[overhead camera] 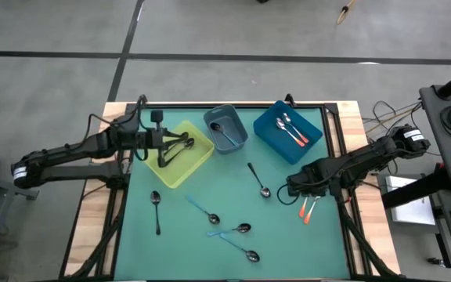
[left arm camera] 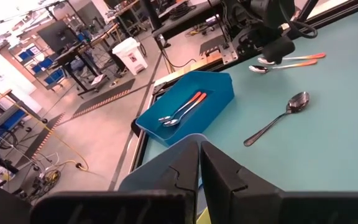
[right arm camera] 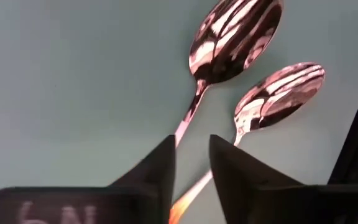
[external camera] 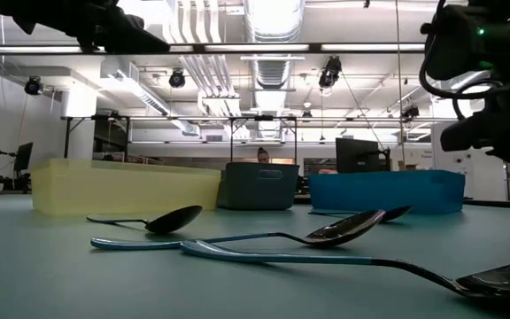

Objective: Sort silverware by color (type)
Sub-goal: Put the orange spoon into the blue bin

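**Right hand down on the 2 orange spoons, pick in progress**

Right hand (overhead camera: 302,190) sits low at the right side of the surface, directly over the 2 orange-handled spoons (overhead camera: 308,208). In the right wrist view its fingers (right arm camera: 157,168) stand a little apart with one orange handle running up through the gap; bowls of both spoons (right arm camera: 236,38) lie just ahead on the mat. Not clamped yet as far as I can see, so I judge this as the grasp step for an orange spoon. Next move calls for closing on just 1 handle, since the 2 lie nearly touching, then lifting and carrying to the blue bin (overhead camera: 288,130), which already holds 2 orange spoons (overhead camera: 292,129).

Left hand (overhead camera: 180,144) is pressed together, holding nothing visible, hovering over the yellow bin (overhead camera: 196,160). Waiting.

Grey-blue bin (overhead camera: 225,128) between the other 2 bins holds at least 1 spoon. Loose on the green surface (overhead camera: 178,227): a black-handled spoon (overhead camera: 259,181) mid-mat, another black one (overhead camera: 156,210) toward the left, and 3 light-blue-handled spoons (overhead camera: 229,230) clustered near the front edge. Sorting roughly part done, about 7 still out.

Room: open lab, grey floor, ceiling ducts and lights, desks with monitors behind the bins, cables beside the right arm.
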